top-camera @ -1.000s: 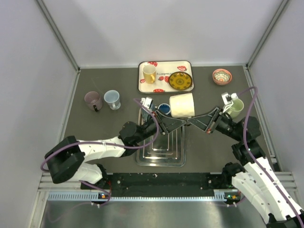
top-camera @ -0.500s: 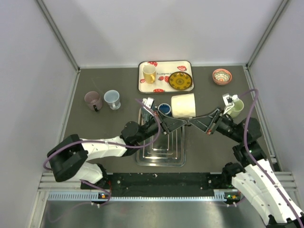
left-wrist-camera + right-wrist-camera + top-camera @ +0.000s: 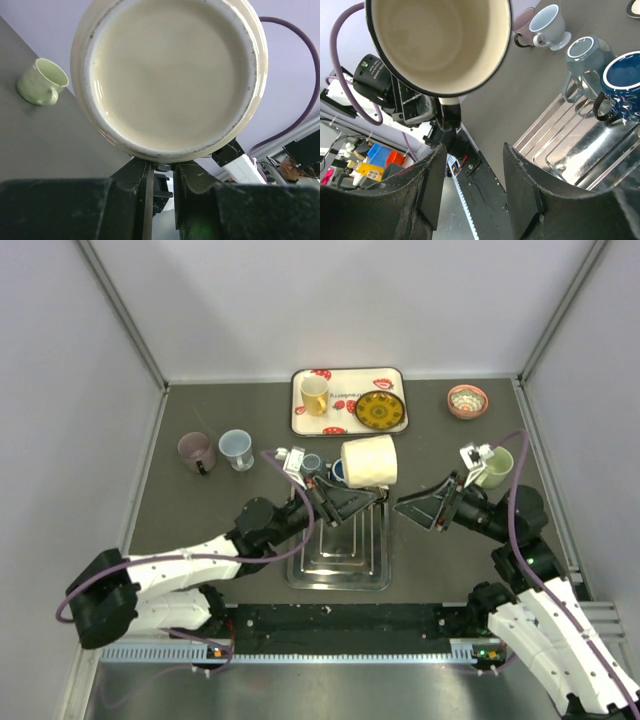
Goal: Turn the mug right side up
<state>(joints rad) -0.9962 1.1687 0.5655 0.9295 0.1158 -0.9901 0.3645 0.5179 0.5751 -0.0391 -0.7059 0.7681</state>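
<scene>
The left gripper is clamped on the hard, slippery, breakable mug, best held by its handle; the right gripper is apart.

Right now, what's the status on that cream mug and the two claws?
Left gripper shut on cream mug, aloft on its side. Right gripper open, clear of it. Nothing in the way.

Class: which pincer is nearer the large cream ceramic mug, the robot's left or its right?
Left. The left pincer grips the large cream ceramic mug by its handle; the right pincer stands open, apart from it, facing its mouth.
</scene>
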